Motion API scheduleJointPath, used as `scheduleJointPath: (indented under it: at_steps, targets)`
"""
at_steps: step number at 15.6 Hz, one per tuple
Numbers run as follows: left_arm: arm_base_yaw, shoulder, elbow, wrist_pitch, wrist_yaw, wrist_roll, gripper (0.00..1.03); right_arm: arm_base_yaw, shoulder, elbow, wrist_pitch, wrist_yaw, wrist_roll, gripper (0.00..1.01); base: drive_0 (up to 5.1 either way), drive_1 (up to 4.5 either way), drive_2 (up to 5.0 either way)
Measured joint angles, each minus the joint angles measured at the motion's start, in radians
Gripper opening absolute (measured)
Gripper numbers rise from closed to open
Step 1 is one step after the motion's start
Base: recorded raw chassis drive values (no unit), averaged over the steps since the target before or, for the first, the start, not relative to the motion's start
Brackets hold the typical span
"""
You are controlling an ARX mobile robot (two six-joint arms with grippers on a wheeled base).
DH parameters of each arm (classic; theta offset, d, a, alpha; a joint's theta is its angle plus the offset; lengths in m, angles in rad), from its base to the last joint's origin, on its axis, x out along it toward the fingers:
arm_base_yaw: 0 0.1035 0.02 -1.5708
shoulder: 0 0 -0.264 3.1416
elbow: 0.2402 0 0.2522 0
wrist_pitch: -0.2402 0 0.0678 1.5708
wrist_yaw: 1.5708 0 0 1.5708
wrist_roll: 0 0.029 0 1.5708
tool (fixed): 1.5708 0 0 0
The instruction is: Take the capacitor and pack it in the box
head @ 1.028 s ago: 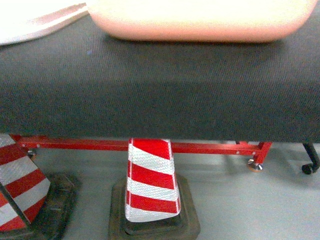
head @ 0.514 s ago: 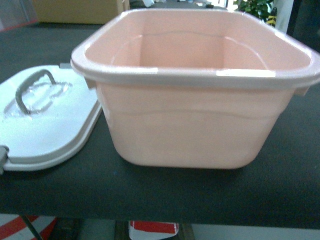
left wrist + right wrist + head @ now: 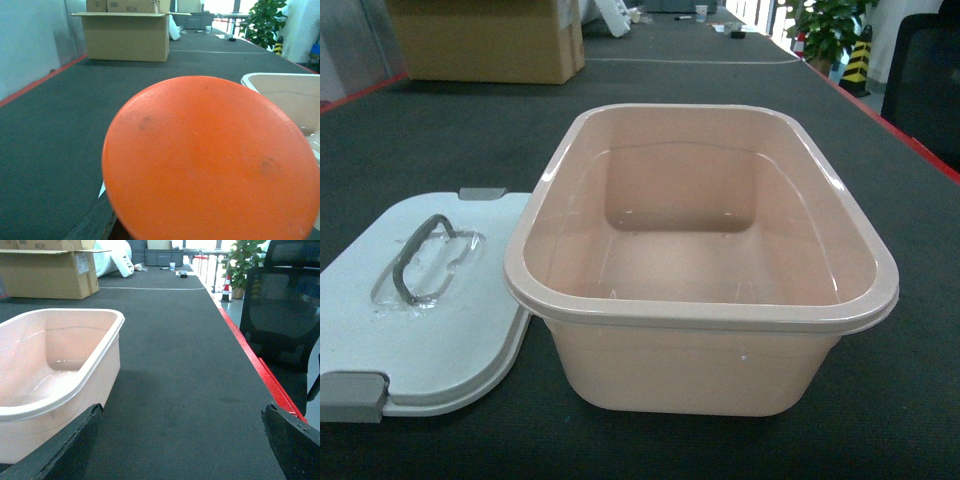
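Note:
The box [image 3: 720, 315] is a pale pink tub standing open on the dark table; I see nothing in it. Its white lid [image 3: 470, 340] with a grey latch lies flat to its left. The capacitor [image 3: 210, 160] fills the left wrist view as a round orange end face, raised above the table just left of the box rim [image 3: 280, 80]. It hides my left gripper's jaws, which hold it. My right gripper [image 3: 182, 440] is open, its fingers [image 3: 292, 440] wide apart over bare table to the right of the box [image 3: 75, 390]. Neither gripper shows in the head view.
A brown cardboard box [image 3: 485, 40] stands at the far left of the table. The red table edge [image 3: 260, 370] runs along the right, with a black mesh chair [image 3: 285, 310] beyond it. A potted plant [image 3: 825, 25] and a cone stand far back.
The head view has swung up from the table's underside and the striped cones to look down into the open tub and its lid.

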Motion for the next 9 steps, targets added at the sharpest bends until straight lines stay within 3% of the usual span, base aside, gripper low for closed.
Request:
scheduleJointPath:
  at_steps: [9]
  targets:
    - [0.000,0.000,0.000,-0.005,0.000,0.000,0.44,0.000,0.000,0.000,-0.001,0.000,0.000,0.98,0.0,0.00,0.0]
